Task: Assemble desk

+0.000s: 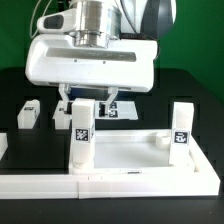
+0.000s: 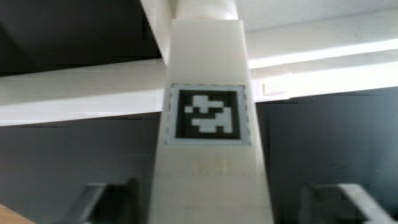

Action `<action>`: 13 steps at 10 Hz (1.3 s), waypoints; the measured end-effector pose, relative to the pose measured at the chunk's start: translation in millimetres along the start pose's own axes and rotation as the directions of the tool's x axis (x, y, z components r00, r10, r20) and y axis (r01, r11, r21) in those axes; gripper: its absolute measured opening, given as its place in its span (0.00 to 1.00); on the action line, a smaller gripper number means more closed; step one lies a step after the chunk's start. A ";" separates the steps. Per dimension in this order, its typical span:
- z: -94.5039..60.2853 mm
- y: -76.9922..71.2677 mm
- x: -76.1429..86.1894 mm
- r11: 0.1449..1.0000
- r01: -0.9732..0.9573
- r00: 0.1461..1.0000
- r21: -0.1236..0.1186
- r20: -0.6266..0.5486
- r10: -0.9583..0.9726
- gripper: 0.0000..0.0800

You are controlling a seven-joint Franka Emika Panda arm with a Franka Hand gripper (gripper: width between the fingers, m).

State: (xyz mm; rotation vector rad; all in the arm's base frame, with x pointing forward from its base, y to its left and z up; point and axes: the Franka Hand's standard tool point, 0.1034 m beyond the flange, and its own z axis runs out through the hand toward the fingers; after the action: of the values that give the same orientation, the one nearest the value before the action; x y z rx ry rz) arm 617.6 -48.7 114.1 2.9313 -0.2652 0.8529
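The desk top (image 1: 130, 157), a white rimmed tray, lies flat near the front. Two square white legs with tags stand upright in it: one at the exterior view's left corner (image 1: 84, 125), one at the right corner (image 1: 180, 125). My gripper (image 1: 88, 100) hangs over the left leg, with a finger on each side of its upper end. In the wrist view that leg (image 2: 210, 110) fills the middle. The fingers (image 2: 98, 200) stand apart from it, with a dark gap on both sides. The gripper (image 2: 217, 205) is open and holds nothing.
A loose white leg (image 1: 27, 113) lies on the black table at the exterior view's left, and another tagged piece (image 1: 62, 113) is behind the gripper. The marker board (image 1: 122, 108) shows partly under the gripper body. Low white border strips (image 1: 45, 186) run along the front.
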 end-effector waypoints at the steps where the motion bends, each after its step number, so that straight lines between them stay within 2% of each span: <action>1: 0.0 0.0 -0.1 1.000 0.000 1.000 0.000 0.000 0.000 0.76; 7: 0.1 -0.2 -0.1 1.000 0.001 1.000 0.003 0.014 -0.001 0.81; 9: -11.6 -0.5 15.1 0.999 -0.022 0.988 0.046 0.152 0.015 0.81; 10: -9.8 1.5 20.5 0.998 -0.029 0.985 0.050 0.173 0.020 0.81; 13: 3.8 3.8 10.2 0.997 -0.054 0.923 0.064 0.384 0.025 0.81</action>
State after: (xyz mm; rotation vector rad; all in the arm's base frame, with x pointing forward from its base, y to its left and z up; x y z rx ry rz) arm 627.4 -54.3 116.6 3.1515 -0.3221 0.2857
